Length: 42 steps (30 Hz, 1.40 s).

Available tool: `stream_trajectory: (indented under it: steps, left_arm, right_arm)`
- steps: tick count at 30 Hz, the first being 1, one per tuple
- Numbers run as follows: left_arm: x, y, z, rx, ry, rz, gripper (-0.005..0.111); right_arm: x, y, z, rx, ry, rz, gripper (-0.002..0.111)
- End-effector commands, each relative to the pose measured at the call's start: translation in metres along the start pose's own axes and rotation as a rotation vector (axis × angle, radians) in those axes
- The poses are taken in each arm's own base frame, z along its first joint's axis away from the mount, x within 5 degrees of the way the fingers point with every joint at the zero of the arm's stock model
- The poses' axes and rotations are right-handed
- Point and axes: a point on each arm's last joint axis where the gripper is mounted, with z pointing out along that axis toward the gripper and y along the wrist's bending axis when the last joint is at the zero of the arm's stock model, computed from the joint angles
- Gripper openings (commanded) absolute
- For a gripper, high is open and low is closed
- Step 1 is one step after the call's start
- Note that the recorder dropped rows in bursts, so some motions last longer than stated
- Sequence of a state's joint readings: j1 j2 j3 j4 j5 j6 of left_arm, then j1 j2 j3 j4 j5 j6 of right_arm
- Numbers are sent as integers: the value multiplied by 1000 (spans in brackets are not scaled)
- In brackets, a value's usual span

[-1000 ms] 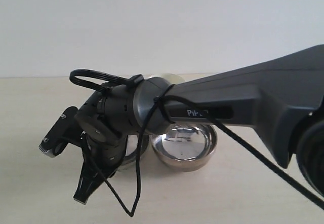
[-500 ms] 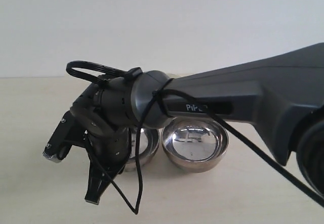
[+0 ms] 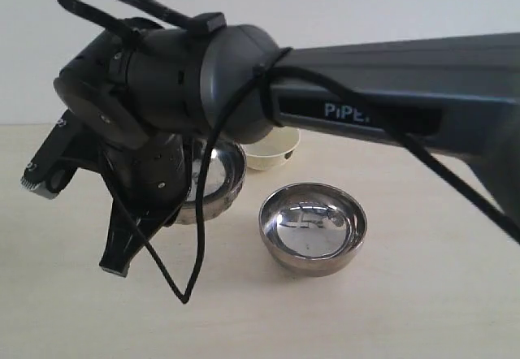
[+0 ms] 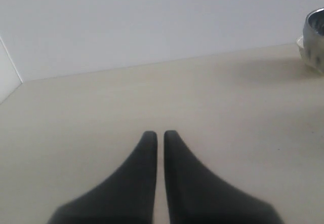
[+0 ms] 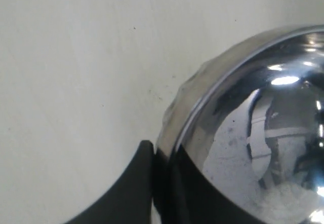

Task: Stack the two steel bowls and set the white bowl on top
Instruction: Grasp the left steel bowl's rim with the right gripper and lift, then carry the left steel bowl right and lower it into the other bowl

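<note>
Right wrist view | right tool clamped on ribbed steel bowl rim | left tool closed, empty

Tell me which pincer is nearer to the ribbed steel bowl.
Right. The right pincer is clamped on the rim of the ribbed steel bowl. The left pincer is shut and empty over the table, apart from that bowl.

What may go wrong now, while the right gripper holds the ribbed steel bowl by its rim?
1. The right gripper pinches only the thin rim of the ribbed steel bowl; the shiny metal may slip or swing.
2. The white bowl stands close behind it; a wide swing may knock it.
3. The smooth steel bowl stands loose on the table; an off-centre landing may push it away.
</note>
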State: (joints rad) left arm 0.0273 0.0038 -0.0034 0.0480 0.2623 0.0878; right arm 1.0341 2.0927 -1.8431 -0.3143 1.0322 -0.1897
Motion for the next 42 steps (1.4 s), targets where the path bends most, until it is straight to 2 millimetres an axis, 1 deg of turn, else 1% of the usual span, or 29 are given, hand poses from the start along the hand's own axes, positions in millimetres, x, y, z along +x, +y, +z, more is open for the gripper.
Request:
stream_trajectory:
  steps: [1, 9, 13, 17, 21, 25, 30, 34, 42]
  left_arm:
    - [0, 0, 0, -2, -8, -17, 4]
    - [0, 0, 0, -2, -8, -17, 4]
    - [0, 0, 0, -2, -8, -17, 4]
    - [0, 0, 0, -2, -8, -17, 4]
    - [0, 0, 0, -2, -8, -17, 4]
    - [0, 0, 0, -2, -8, -17, 4]
    - [0, 0, 0, -2, -8, -17, 4]
    - [0, 0, 0, -2, -8, -17, 4]
    - [0, 0, 0, -2, -8, -17, 4]
  right_arm:
    - [6, -19, -26, 38, -12, 70, 0]
    - [24, -36, -57, 67, 54, 115, 0]
    - [31, -45, -65, 71, 68, 149, 0]
    - [33, -49, -66, 75, 68, 158, 0]
    - [41, -54, -60, 70, 97, 176, 0]
    - [55, -53, -46, 55, 136, 176, 0]
    - [71, -54, -38, 52, 149, 191, 0]
    - [84, -59, -29, 44, 191, 212, 0]
    - [88, -53, -17, 34, 175, 198, 0]
